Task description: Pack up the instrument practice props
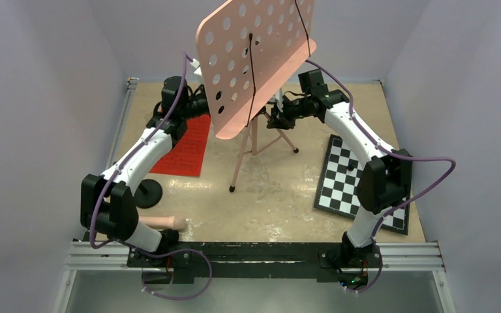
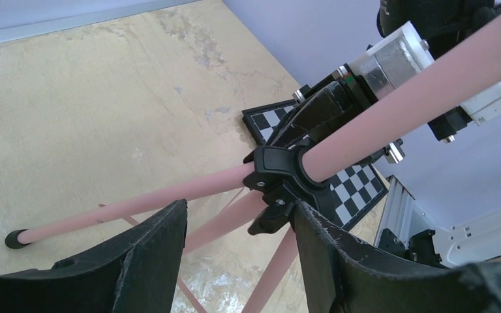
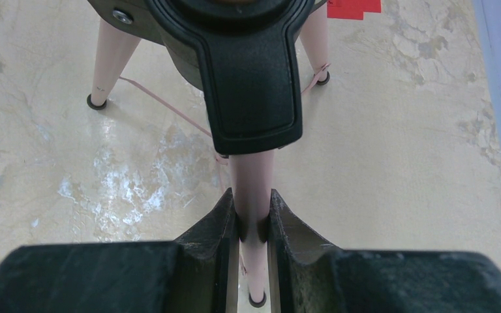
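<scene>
The pink music stand stands mid-table, its perforated desk [image 1: 254,59] tilted high over the tripod legs [image 1: 242,153]. My right gripper [image 3: 252,218] is shut on one tripod leg [image 3: 251,179] just below the black collar lever [image 3: 251,78]; it also shows in the top view [image 1: 280,119]. My left gripper [image 2: 241,225] is open, its jaws on either side of the black collar knob [image 2: 271,218], the right finger [image 2: 326,254] touching it. The red sheet-music pages [image 1: 186,147] lie at the left. The pink rod [image 1: 169,223] and its black round base [image 1: 149,193] lie near my left arm. The microphone is out of view.
The black-and-white checkerboard [image 1: 359,182] lies on the right under my right arm, and shows behind the stand in the left wrist view [image 2: 359,186]. Purple walls close in the table on three sides. The metal rail [image 1: 254,254] runs along the near edge.
</scene>
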Available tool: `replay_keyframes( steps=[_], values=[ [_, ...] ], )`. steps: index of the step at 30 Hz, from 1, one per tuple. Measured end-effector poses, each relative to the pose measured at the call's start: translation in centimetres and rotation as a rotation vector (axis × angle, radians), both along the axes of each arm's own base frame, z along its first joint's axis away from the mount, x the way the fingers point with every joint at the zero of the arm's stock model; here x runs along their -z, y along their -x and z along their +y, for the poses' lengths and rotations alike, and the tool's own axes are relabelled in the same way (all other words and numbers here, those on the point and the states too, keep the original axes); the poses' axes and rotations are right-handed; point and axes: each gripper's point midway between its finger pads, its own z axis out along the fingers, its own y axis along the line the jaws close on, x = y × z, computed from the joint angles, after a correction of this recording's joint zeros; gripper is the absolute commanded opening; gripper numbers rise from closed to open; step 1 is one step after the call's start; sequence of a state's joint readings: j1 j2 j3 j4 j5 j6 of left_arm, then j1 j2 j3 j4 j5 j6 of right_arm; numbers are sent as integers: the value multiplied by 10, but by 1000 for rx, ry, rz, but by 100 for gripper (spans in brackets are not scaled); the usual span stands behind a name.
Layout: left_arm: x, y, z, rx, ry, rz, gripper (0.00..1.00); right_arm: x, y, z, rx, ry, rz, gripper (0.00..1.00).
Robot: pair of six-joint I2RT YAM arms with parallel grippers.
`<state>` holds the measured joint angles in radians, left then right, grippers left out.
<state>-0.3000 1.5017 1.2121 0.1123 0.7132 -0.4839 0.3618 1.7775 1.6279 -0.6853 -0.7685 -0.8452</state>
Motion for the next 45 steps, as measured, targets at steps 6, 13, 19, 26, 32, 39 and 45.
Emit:
replay_keyframes(
  steps=[6, 13, 19, 26, 32, 39, 45],
  values=[
    [2, -11, 3, -29, 10, 24, 66, 0, 0, 0, 0, 0, 0, 0],
    [5, -18, 5, -51, 8, 36, 66, 0, 0, 0, 3, -3, -4, 0],
    [21, -31, 13, -99, -11, 70, 66, 0, 0, 0, 3, -3, -3, 0],
    [40, -30, 14, -102, -29, 121, 66, 0, 1, 1, 2, -4, -2, 0],
    [54, -27, 21, -106, -69, 140, 68, 0, 1, 1, 2, -4, -1, 0],
    [61, 1, 75, -152, -127, 142, 76, 0, 1, 1, 9, -9, 9, 34],
    [-7, 36, 61, -67, -73, -102, 77, 14, 7, -2, 79, -3, 115, 42]
  ],
)
